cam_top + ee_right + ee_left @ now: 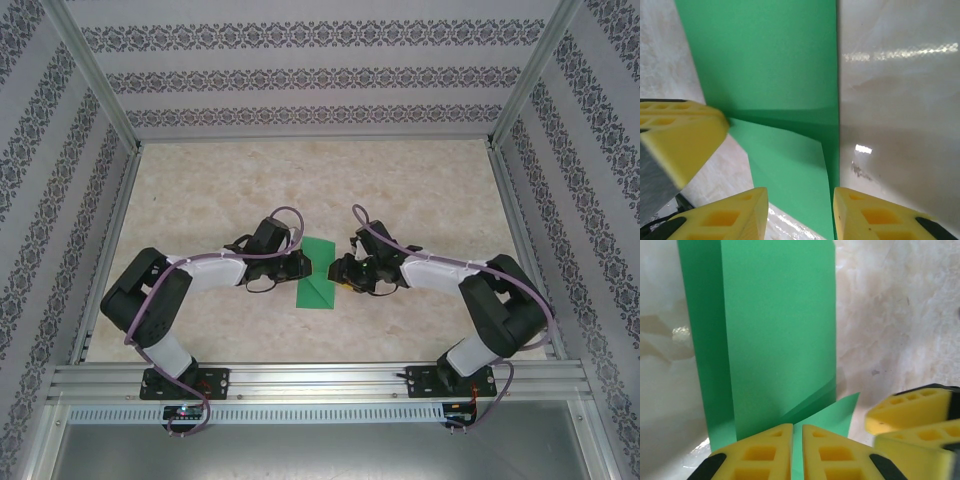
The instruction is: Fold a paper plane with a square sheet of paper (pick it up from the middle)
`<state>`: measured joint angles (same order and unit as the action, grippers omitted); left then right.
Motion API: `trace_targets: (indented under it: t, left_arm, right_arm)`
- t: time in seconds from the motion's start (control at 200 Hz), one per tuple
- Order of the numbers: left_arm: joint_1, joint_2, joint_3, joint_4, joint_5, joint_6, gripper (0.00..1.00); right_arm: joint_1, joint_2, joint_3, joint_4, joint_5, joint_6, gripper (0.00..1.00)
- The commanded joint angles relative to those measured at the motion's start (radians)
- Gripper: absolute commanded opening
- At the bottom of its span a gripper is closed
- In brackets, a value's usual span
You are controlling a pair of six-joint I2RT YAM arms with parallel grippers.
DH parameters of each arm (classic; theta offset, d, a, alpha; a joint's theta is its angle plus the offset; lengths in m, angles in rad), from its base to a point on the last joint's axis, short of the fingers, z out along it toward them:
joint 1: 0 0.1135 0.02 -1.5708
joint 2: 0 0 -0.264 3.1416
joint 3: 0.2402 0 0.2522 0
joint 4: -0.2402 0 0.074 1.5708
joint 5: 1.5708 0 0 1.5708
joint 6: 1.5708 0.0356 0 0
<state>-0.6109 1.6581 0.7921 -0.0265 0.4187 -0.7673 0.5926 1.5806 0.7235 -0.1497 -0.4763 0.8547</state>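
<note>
One bright-green, partly folded sheet of thin paper [318, 272] lay flat at the middle of the pale marbled table [400, 190], between both arms. The left end effector [797, 429] had its yellow fingers almost together, with a sliver of green in the slit; whether it pinched the sheet could not be told. The right end effector [800, 192] stood spread over the sheet's edge.

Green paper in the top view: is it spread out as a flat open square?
No, the green paper is folded into a narrow strip with a slanted near end, not an open square.
</note>
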Motion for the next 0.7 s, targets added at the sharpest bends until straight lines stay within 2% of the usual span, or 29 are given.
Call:
trace_targets:
  t: [0.0, 0.305, 0.694]
  left_arm:
    - [-0.007, -0.019, 0.021, -0.044, -0.019, 0.029, 0.15]
    - [-0.006, 0.046, 0.049, -0.078, -0.039, 0.041, 0.13]
    - [-0.006, 0.089, 0.061, -0.124, -0.049, 0.060, 0.12]
  right_arm:
    - [-0.008, 0.041, 0.032, 0.039, -0.015, -0.008, 0.40]
    - [-0.011, 0.102, 0.034, 0.061, -0.027, -0.012, 0.40]
    - [-0.005, 0.124, 0.037, 0.090, -0.059, -0.006, 0.32]
